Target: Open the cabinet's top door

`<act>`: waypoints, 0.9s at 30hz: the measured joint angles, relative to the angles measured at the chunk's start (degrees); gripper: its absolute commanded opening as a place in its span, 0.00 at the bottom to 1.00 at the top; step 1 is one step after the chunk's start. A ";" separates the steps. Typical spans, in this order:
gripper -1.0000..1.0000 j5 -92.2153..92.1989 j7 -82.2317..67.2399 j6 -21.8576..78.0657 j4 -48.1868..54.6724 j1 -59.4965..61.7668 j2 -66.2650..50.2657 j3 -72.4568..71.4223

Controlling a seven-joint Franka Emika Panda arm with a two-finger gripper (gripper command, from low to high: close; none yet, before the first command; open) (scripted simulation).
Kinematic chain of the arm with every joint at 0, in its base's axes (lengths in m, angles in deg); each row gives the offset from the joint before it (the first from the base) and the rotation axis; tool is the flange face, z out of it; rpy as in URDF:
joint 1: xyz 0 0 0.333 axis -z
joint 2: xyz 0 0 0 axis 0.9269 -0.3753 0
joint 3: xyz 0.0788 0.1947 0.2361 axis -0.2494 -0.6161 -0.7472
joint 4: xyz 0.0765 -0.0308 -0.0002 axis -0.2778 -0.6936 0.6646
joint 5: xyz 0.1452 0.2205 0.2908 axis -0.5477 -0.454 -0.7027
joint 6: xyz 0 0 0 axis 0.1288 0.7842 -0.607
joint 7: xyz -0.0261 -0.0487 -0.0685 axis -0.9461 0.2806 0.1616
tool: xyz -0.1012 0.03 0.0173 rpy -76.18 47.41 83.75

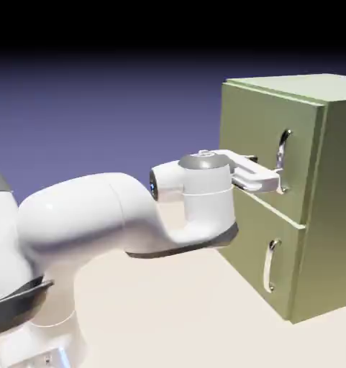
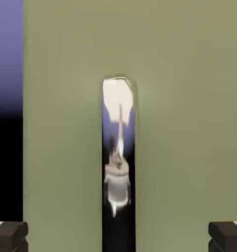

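With its fingers spread wide and nothing gripped yet, the gripper (image 2: 118, 237) straddles the upper door's vertical silver handle (image 2: 118, 162), near the door's front-corner edge on the green cabinet (image 1: 337, 187). Likely trouble: off-centre closing could make one fingertip push the bar, weakening the pull.

simulated scene, rendered cabinet (image 1: 265, 136), plain backdrop

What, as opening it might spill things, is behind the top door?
Nothing behind the top door can be seen: it is shut and covers that part of the cabinet's inside. Only its front and handle show.
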 measured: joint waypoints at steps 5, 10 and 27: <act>0.00 0.41 2.34 1.69 1.26 -1.59 -2.55 0.35; 0.00 -0.39 12.77 5.81 -5.31 8.80 -10.79 -7.82; 0.00 -4.31 37.63 6.19 -13.35 42.59 -26.09 -40.85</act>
